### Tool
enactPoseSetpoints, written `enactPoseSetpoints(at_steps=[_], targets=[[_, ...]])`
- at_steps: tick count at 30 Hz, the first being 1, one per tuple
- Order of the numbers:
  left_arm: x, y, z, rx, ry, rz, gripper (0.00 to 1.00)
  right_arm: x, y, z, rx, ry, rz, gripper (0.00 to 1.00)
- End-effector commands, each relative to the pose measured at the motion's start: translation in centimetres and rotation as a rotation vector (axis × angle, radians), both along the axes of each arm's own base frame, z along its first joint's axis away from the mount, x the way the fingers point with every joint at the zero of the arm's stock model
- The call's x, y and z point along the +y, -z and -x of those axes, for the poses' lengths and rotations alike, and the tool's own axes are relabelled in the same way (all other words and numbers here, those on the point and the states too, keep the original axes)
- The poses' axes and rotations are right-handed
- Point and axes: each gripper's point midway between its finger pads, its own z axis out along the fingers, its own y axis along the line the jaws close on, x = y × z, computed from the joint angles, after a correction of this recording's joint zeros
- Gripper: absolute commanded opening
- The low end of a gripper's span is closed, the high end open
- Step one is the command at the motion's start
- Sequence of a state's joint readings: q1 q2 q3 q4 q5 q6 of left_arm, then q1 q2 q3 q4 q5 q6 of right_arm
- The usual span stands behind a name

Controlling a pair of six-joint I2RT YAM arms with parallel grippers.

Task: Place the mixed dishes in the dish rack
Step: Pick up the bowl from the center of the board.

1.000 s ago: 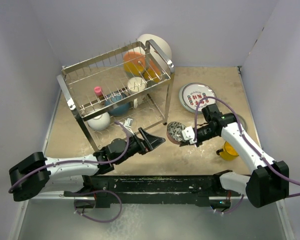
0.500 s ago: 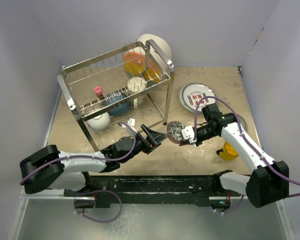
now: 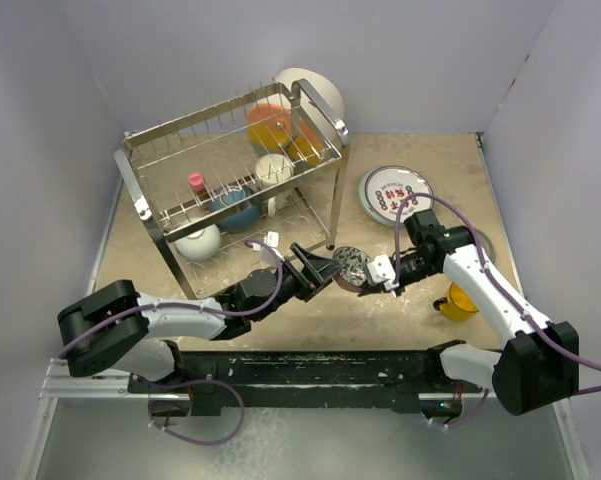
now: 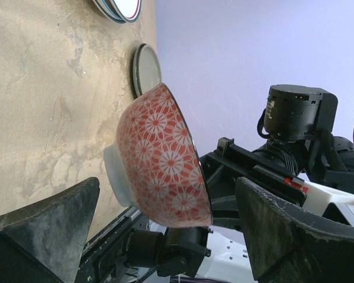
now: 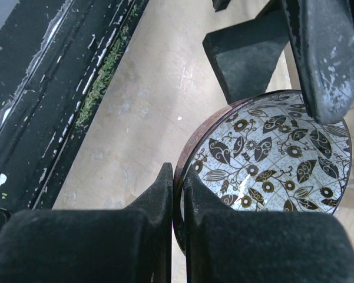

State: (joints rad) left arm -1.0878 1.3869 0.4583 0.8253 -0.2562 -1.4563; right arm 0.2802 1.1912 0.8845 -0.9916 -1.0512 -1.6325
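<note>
Top external, mid-frame: right tool (image 3: 379, 271) is clamped on the bowl (image 3: 351, 262) rim above the worktop (image 3: 405, 312); left tool (image 3: 325, 270) gapes around it. Close left squarely before right releases, then head for the rack (image 3: 325, 108).

Just rt of the dish rack (image 3: 337, 190), by its front leg, passage was blocked: small bowl (image 3: 352, 265) pinched by rt gripper (image 3: 375, 272), L gripper (image 3: 322, 268) spread wide, flanking it. Farther rt sat lettered plate (image 3: 392, 192) & yellow cup (image 3: 458, 300). Bare table (image 3: 130, 265) lay by rack's front-left leg.

Beige table (image 3: 400, 312) bears dish rack (image 3: 180, 165), lettered plate (image 3: 393, 192), yellow cup (image 3: 457, 300).
</note>
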Motion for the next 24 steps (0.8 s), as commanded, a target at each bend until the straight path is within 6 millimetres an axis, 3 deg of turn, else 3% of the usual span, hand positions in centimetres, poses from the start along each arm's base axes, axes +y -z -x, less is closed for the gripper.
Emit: enactPoseSetpoints(at_steps=[1,20,24], targets=[[-1.2,-3.7,-0.6,-0.047,-0.005,0.107,0.99,1.1,-2.5,0.0,-0.031,-0.038,-0.101,0.0],[-3.1,-3.1,-0.1,0.044,0.032,0.17,0.99,1.3,-2.8,0.1,-0.031,-0.044,-0.122,0.0],[-2.9,-3.1,0.0,0.053,0.031,0.185,0.89,1.2,-2.6,0.2,-0.031,-0.045,-0.119,0.01]])
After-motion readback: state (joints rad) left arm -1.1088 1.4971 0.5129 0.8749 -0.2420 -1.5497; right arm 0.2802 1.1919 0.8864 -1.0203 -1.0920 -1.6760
